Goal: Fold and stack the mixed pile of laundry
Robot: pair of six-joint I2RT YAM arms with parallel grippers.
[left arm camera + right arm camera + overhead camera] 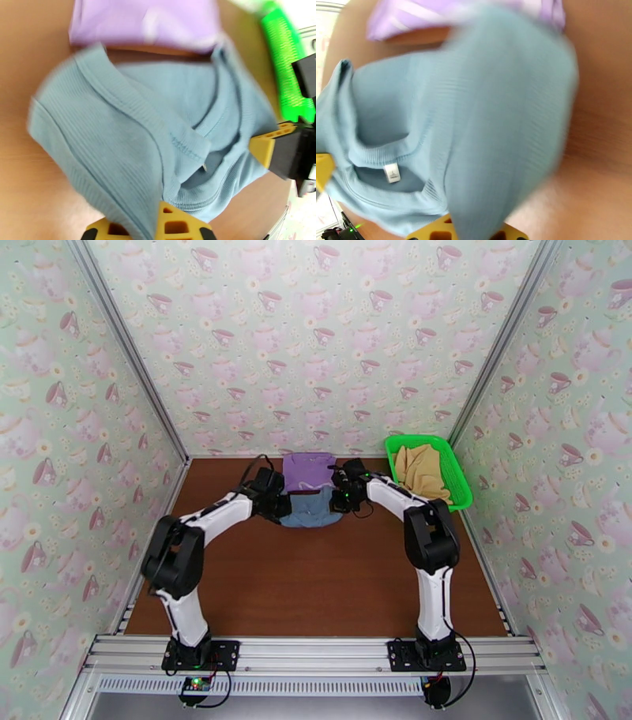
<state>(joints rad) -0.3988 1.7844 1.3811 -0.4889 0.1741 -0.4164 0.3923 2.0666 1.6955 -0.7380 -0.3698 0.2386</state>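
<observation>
Where the ribbed slate-blue jersey garment (pixel 314 510) lies bunched on the brown worktop (pixel 316 587), the yellow left fingers (pixel 161 221) pinch its left side, closed tight. Just behind it sits a smooth lilac garment (pixel 308 470), folded square. The right fingers (pixel 432 231) clamp its right side. Farther right, a tan cloth (pixel 423 469) fills a green mesh basket (pixel 415 438).

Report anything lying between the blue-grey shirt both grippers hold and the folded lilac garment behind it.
Nothing visible. Only a strip of bare brown table separates the slate blue-grey ribbed shirt, pinched by the left gripper and right gripper, from the lilac purple cloth garment. The bright green plastic mesh basket sits off right.
</observation>
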